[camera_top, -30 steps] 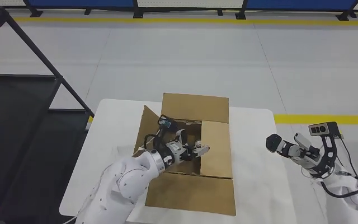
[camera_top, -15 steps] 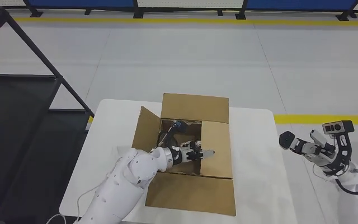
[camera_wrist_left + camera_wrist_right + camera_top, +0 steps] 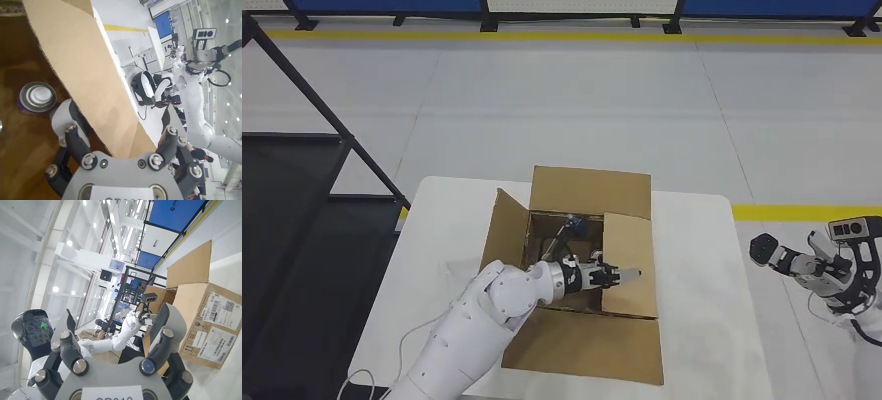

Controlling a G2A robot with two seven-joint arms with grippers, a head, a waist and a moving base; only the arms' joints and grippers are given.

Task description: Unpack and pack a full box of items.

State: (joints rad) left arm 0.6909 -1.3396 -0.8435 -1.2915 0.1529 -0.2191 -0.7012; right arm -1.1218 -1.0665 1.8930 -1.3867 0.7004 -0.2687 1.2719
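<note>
An open cardboard box (image 3: 587,345) stands on the white table (image 3: 442,250). Its right flap (image 3: 632,235) lies folded inward over the opening. My left gripper (image 3: 620,272) is inside the box at that flap's edge. It is open, with the flap (image 3: 85,66) between its fingers (image 3: 64,113), one finger below it and one above. A can (image 3: 37,96) with a silver top and white cap stands upright on the box floor. My right gripper (image 3: 765,250) hangs open and empty beyond the table's right edge, and the labelled box side (image 3: 206,321) shows past its fingers.
A black metal frame (image 3: 302,200) stands left of the table. Bare tabletop (image 3: 697,310) lies right of the box. The back flap (image 3: 592,190) and left flap (image 3: 504,225) stand up. A second shiny item (image 3: 0,125) peeks in beside the can.
My left gripper has moved right across the box opening and now straddles the right flap's edge. The right arm has drawn back to the right, away from the table.
</note>
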